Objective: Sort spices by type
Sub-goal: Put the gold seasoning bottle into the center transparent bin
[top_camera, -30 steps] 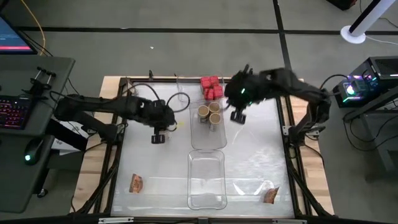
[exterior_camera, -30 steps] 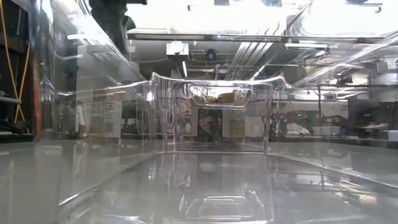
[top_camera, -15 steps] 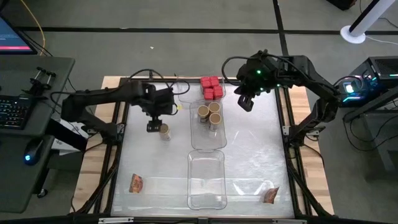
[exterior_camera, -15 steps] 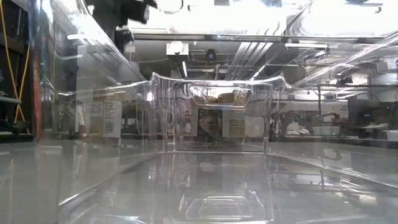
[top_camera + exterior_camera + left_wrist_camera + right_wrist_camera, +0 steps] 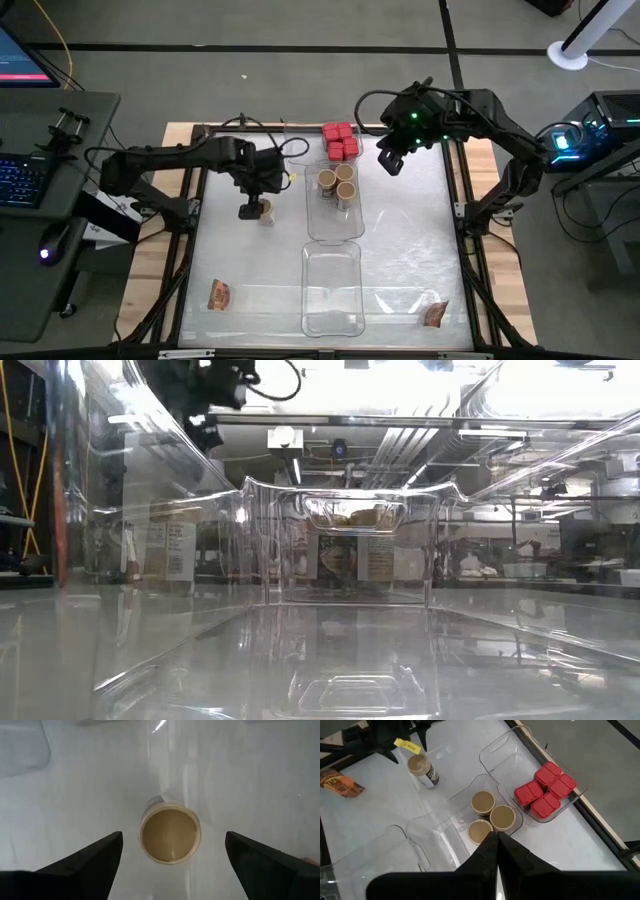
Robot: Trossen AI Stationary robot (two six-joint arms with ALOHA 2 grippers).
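Observation:
A round jar with a tan top (image 5: 170, 834) stands upright on the table, left of the middle tray (image 5: 318, 225). My left gripper (image 5: 250, 209) hovers over this jar, pointing down and open, with one finger (image 5: 95, 857) on either side and clear of it. Three more jars (image 5: 490, 815) stand in the middle tray. Several red containers (image 5: 340, 142) sit in the far tray. One packet (image 5: 219, 295) lies near left and another packet (image 5: 433, 314) near right. My right gripper (image 5: 389, 160) is shut and holds nothing, up above the table right of the red containers.
A clear tray (image 5: 333, 320) stands at the near middle with nothing in it. A yellow tag (image 5: 405, 744) is fixed to my left arm's cable. Desks with a keyboard and electronics flank the table. Bare table surface lies right of the trays.
My right gripper has drawn back from beside the middle tray toward the far edge, rising and rolling. My left gripper has shifted slightly toward the far edge, tipped steeper and opened. The loose jar, hidden a second ago, now shows standing under it.

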